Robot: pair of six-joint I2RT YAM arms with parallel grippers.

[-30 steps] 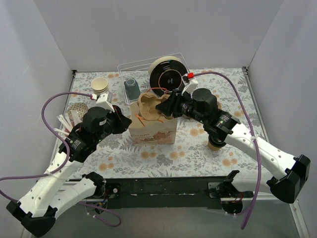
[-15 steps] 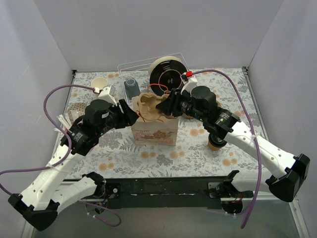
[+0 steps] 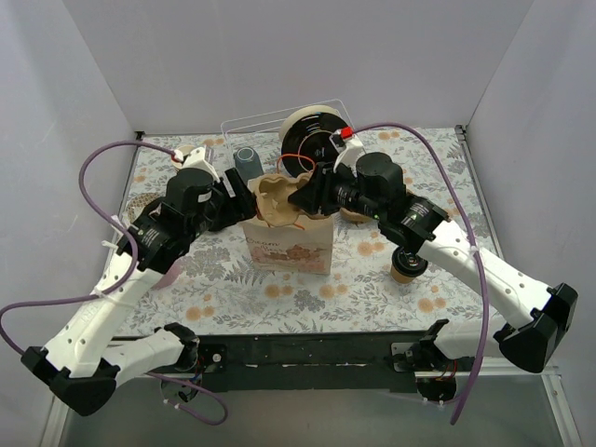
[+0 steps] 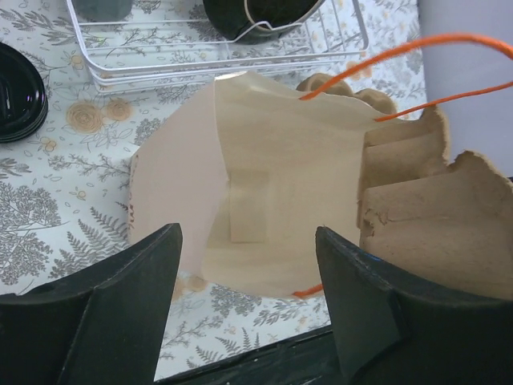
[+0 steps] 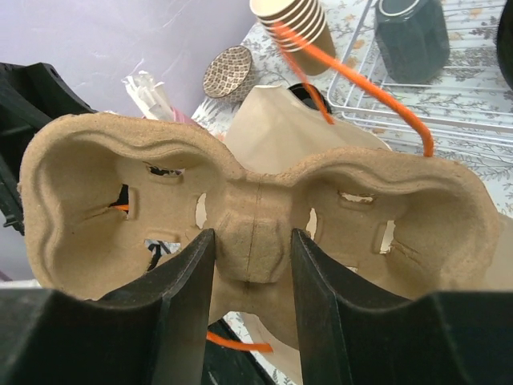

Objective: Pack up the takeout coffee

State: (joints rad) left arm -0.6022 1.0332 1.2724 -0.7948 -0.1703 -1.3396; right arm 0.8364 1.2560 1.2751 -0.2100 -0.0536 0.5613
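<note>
A floral paper bag [image 3: 291, 250] with orange handles stands open mid-table. Just over its mouth, my right gripper [image 3: 315, 196] is shut on the middle ridge of a brown pulp cup carrier [image 3: 282, 199], which fills the right wrist view [image 5: 248, 192] between the fingers [image 5: 178, 305]. My left gripper [image 3: 244, 197] hovers at the bag's left rim, open and empty. In the left wrist view the gripper [image 4: 248, 297] looks down into the bag's bare inside [image 4: 264, 192], with the carrier [image 4: 437, 212] at the right. One takeout coffee [image 3: 408, 264], black-lidded, stands partly under my right forearm.
A wire rack [image 3: 233, 128] at the back holds a grey-blue mug [image 3: 246, 160] and a round black plate [image 3: 312, 142]. Lidless paper cups [image 5: 292, 20] and a patterned bowl [image 5: 227, 70] stand at the back left. A black lid [image 4: 16, 92] lies left of the bag.
My left gripper has opened from shut and moved back along the bag's left rim. The right gripper and carrier have barely moved.
</note>
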